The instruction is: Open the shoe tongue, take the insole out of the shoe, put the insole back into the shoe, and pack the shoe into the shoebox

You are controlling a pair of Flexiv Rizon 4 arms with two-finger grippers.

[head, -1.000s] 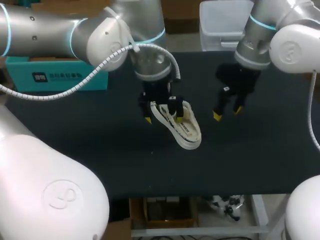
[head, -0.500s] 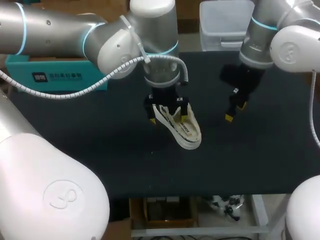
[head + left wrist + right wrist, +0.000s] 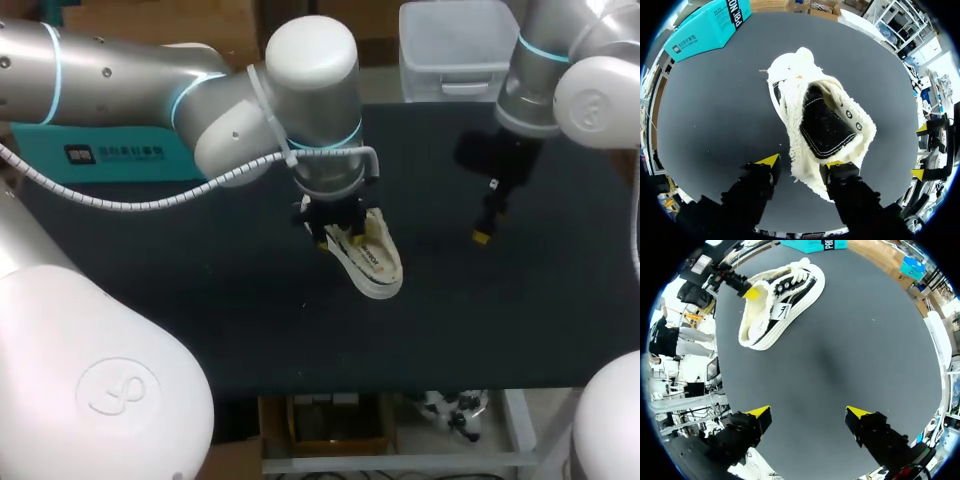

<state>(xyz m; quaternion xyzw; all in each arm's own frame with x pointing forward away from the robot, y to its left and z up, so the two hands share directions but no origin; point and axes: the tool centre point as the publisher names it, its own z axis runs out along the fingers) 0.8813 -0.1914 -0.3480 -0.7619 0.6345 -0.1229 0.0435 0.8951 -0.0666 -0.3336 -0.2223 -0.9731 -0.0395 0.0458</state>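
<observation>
A white, fleece-lined shoe (image 3: 372,258) lies on the black table (image 3: 200,290) near its middle. In the left wrist view the shoe (image 3: 790,95) shows its black tongue (image 3: 825,125) inside. My left gripper (image 3: 338,226) hangs over the tongue and the opening. Its fingers straddle the fleece collar (image 3: 805,167), one fingertip (image 3: 835,164) over the shoe's inside and the other a little off the outside; the left gripper (image 3: 801,162) is open. To the shoe's right my right gripper (image 3: 487,226) stands open and empty. From the right gripper (image 3: 807,414) the shoe (image 3: 782,302) lies to the left. The teal shoebox (image 3: 110,152) sits at the far left.
A clear plastic bin (image 3: 452,45) stands at the table's far edge, behind my right arm. The shoebox (image 3: 705,27) lies beyond the shoe's toe as seen from my left wrist. Bare black table stretches in front of the shoe and around the right gripper.
My left gripper moved right over the shoe's tongue and opening and its fingers drew closer together. The right gripper drifted right, away from the shoe. The shoe stayed put.
</observation>
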